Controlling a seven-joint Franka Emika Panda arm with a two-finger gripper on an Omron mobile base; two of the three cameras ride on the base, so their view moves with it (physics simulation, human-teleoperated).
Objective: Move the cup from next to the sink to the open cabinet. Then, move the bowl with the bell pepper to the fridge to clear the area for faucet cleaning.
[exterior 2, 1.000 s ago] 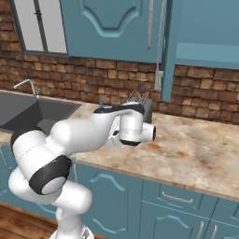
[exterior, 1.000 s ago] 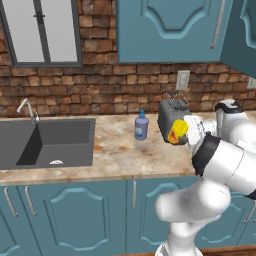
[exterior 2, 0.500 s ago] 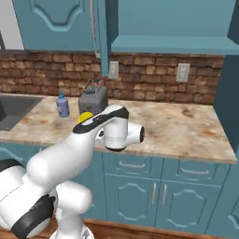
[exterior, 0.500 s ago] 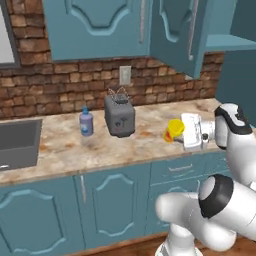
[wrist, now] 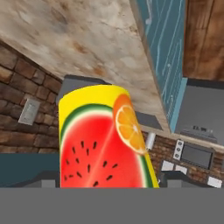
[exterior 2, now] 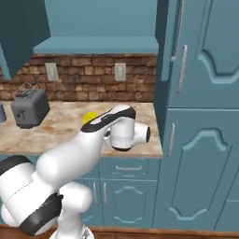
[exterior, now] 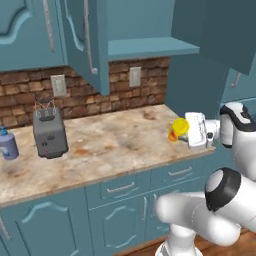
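Gripper (exterior: 184, 131) pinching the cup (exterior: 178, 129) between its jaws, held sideways over the marble counter (exterior: 110, 142). Open cabinet (exterior: 150, 47) shelf above it; toaster (exterior: 49, 132) well off to its left.

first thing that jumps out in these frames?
The yellow cup with its watermelon and orange-slice print, held in the hand above the right end of the counter. Above it, the open cabinet shows its teal shelf. The grey toaster stands at the brick wall further left.
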